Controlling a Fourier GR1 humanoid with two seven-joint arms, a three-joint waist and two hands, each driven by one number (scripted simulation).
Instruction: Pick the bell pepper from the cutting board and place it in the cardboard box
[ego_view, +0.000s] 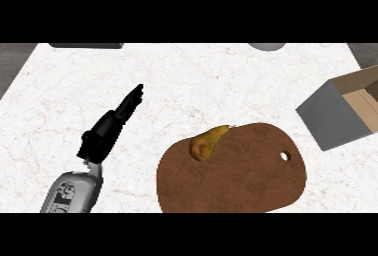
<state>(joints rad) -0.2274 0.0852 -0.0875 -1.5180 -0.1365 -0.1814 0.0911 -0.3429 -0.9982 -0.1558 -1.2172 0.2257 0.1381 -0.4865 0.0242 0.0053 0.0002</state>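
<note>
Left robot hand (111, 127) is out over the table (221, 75), well left of the board (244, 180), fingers straight and pressed together into one dark blade, nothing held, nothing touched. It slants up and to the right from the grey forearm (70, 192), fingertips aimed past the board's upper-left corner and not at it. Now the one that matters: the pepper (204, 143), a yellow-orange one, sits right on the board's upper-left rim, at the edge nearest this robot hand, with bare table between the two. So the pepper lies to the right of the palm and a touch lower than the fingertips. Its long axis runs from lower left to upper right, close to the same slant as the fingers, so by my reading the robot hand would have to swing across to the right and open before it could close round the pepper's narrow side. The right robot hand shows nowhere, so the left one is the only candidate on view. And here's the catch: the box (347, 112) stands off the board's upper-right side, open at the top, on the far side from this robot hand. I judge the pick not yet begun, and the carry, once it comes, must cross the whole board.
</note>
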